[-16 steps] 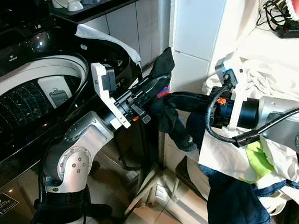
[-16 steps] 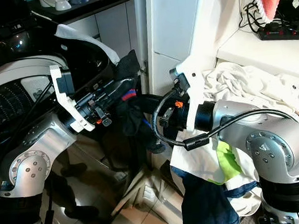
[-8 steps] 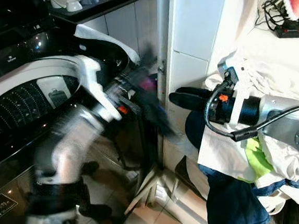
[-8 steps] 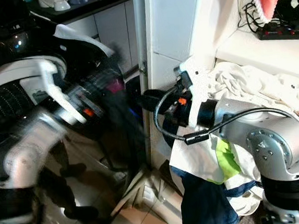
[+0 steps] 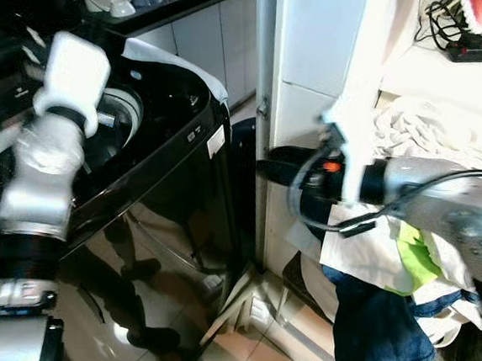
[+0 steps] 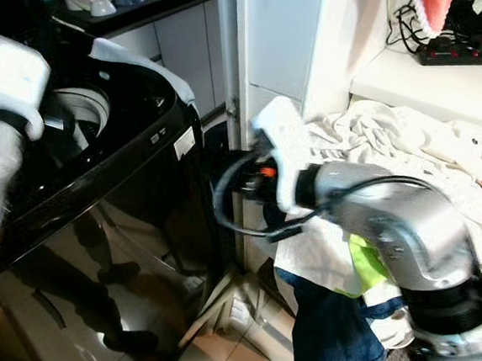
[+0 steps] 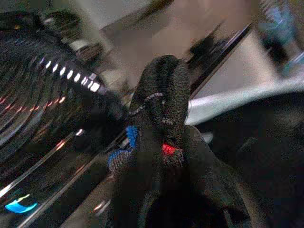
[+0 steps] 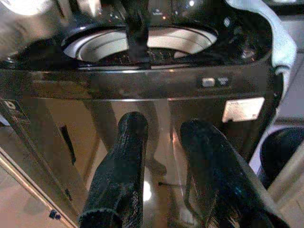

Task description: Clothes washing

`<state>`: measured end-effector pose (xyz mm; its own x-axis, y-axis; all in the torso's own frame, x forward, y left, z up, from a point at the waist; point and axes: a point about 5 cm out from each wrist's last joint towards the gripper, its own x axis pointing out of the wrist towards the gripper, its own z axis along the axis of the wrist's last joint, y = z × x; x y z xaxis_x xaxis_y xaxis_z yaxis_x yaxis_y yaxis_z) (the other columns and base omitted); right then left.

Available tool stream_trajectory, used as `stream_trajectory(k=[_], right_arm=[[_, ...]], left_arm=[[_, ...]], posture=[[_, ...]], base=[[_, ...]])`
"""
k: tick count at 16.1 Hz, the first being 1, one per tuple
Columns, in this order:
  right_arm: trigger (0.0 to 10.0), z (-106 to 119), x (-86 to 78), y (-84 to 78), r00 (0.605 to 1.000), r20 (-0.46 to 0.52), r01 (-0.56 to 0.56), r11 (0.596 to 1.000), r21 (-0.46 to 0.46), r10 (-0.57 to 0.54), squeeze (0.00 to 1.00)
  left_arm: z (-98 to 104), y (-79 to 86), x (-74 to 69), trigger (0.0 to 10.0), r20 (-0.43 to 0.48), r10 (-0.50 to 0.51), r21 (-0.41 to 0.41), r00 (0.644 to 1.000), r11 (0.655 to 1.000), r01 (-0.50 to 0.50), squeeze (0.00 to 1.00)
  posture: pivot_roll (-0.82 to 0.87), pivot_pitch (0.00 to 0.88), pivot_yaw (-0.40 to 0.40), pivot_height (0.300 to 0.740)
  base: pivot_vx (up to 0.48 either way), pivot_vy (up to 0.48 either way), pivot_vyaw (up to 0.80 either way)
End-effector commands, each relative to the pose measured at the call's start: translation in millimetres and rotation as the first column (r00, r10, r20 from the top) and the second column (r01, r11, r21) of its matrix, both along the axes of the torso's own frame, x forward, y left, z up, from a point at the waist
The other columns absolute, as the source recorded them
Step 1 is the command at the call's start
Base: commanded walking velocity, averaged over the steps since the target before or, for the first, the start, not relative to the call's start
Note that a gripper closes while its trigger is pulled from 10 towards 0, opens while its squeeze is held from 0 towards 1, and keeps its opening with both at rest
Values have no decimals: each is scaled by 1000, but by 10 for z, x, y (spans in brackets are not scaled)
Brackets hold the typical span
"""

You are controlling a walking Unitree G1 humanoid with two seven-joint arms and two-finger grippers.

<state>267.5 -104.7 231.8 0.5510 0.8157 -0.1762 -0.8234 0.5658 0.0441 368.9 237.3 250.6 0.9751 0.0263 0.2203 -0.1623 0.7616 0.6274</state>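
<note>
My left arm (image 5: 49,155) is raised over the open drum (image 8: 142,40) of the black top-loading washing machine (image 5: 169,178). My left gripper (image 7: 161,109) is shut on a dark garment (image 7: 166,156) with red and blue marks, which covers its fingers. That garment (image 8: 137,33) hangs as a dark strip above the drum. My right gripper (image 8: 166,126) stands open and empty, its two black fingers (image 8: 128,147) apart. It is level with the machine's front, beside the white pillar (image 5: 314,47).
A heap of white laundry (image 5: 427,135) lies on the shelf at the right, with a green cloth (image 5: 412,250) and dark blue jeans (image 5: 376,329) hanging below it. A power strip (image 5: 470,46) sits behind the heap. The tiled floor (image 5: 263,339) lies below.
My left arm has swung up and left, carrying the dark garment from beside the pillar to above the drum. The right gripper has let it go and stretched a little leftwards.
</note>
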Motion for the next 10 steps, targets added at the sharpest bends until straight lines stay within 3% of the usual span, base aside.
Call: stream_trajectory(k=[1,2,4,5,7,10], right_arm=[[10000,17,17,32,1000,23,9,1000,-10,-9,0],[10000,10,24,70,999,31,9,1000,-15,-8,0],[10000,-10,29,118,999,36,10,1000,-25,-9,0],[10000,-21,28,131,999,37,9,999,-31,-8,0],[10000,-45,7,155,999,33,2,999,-51,0,0],[10000,-73,-1,136,1000,26,17,998,-68,-15,0]], left_arm=[[201,-3,32,10000,113,28,30,993,999,-31,0],[218,24,70,10000,152,53,30,987,998,-58,0],[203,33,163,10000,142,71,7,987,997,-73,0],[168,35,210,10000,112,95,26,989,995,-98,1000],[38,117,294,10000,-13,188,-2,982,982,-188,1000],[-61,158,336,10000,-93,222,-42,971,973,-226,1000]], posture=[[18,0,26,740],[16,0,26,740],[12,0,27,740],[12,0,27,740],[3,0,35,740],[-14,0,47,740]], base=[[0,0,0],[0,0,0],[0,0,0],[0,0,0],[0,0,0],[0,0,0]])
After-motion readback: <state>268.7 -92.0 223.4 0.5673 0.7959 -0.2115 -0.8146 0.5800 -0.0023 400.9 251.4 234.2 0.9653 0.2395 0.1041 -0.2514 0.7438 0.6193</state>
